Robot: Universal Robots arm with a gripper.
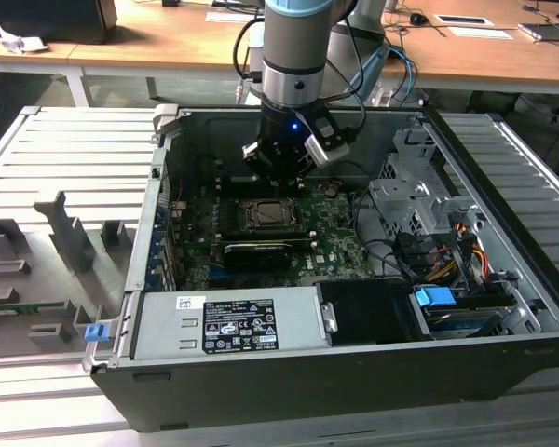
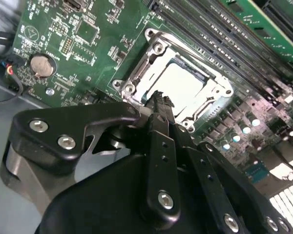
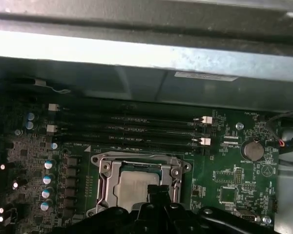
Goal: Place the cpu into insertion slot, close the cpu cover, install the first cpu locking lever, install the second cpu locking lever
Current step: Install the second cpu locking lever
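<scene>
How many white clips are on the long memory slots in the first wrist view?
4. Two white clips sit at one end of the memory slots. The other two are at the end nearer the coin battery. More may be hidden.

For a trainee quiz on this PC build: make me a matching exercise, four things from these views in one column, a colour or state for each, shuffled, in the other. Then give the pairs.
Things:
1. cpu
2. cpu cover
3. gripper
4. coin battery

Descriptions:
A. round and silvery, sitting on the green board apart from the socket
B. black, fingertips together just over the socket's edge
C. pale silver-grey square, lying in the insertion slot
D. silvery metal frame lying flat around the chip

Pairs: 1-C, 2-D, 3-B, 4-A
</scene>
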